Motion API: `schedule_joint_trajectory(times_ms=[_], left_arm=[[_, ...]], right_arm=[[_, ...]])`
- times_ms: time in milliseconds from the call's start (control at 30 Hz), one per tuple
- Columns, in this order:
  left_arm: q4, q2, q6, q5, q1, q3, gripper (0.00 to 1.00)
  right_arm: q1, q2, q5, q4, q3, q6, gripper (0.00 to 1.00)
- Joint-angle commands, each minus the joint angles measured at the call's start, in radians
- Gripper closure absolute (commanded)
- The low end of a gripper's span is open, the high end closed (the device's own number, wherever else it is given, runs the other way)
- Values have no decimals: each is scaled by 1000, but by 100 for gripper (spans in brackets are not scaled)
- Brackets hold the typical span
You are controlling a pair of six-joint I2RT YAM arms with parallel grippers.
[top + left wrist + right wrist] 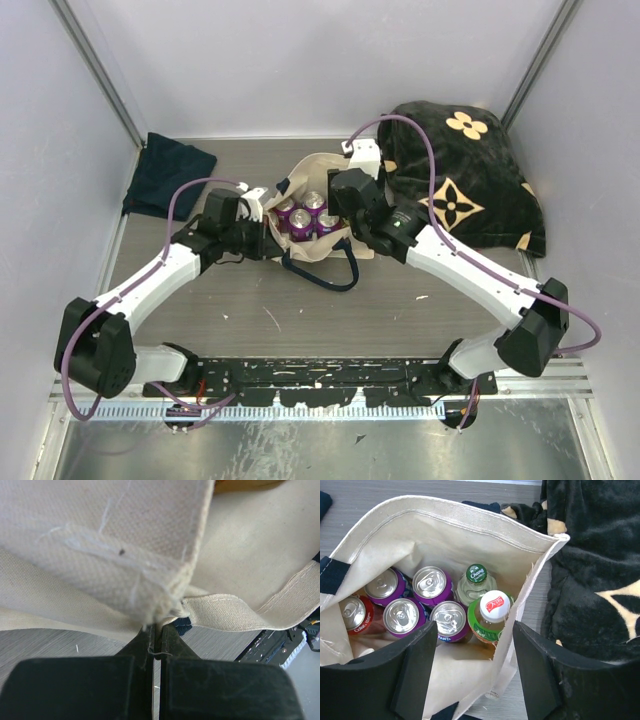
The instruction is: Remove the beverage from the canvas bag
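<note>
Right wrist view: your right jaws hang wide open over the canvas bag [470, 540] mid-counter, gripping nothing — purple cans [432, 584] and a white-capped bottle [494, 606] stand inside. Your left jaws pinch the bag's left rim shut.

Cans [431, 582] and two bottles [476, 582] are stood upright inside the canvas bag [315, 165]. A fabric bag [470, 180] is set just right of it, a cloth [168, 175] back left.
</note>
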Motion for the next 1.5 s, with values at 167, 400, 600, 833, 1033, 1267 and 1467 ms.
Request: schedule_joint_trajectory(times_ms=[167,400,600,833,1033,1267,1467], left_arm=[[-129,36,17,-36,-11,-9,100],[-129,48,14,-32,-21,1,100],[-129,40,14,-39,-24,-8,100],[-140,43,22,-40,-24,-5,100],[-140,40,20,-41,-23,-7,100],[-146,38,22,-46,-24,-7,100],[-145,28,20,-55,-24,-7,100]], right_arm=[[-3,89,24,107,78,-145,32],[-10,128,34,184,141,-229,32],[-54,134,28,161,136,-214,31],[-197,140,-100,127,51,-118,31],[-214,132,-159,121,8,-117,31],[-207,108,-264,108,9,-103,30],[-165,97,-246,54,-19,-102,30]])
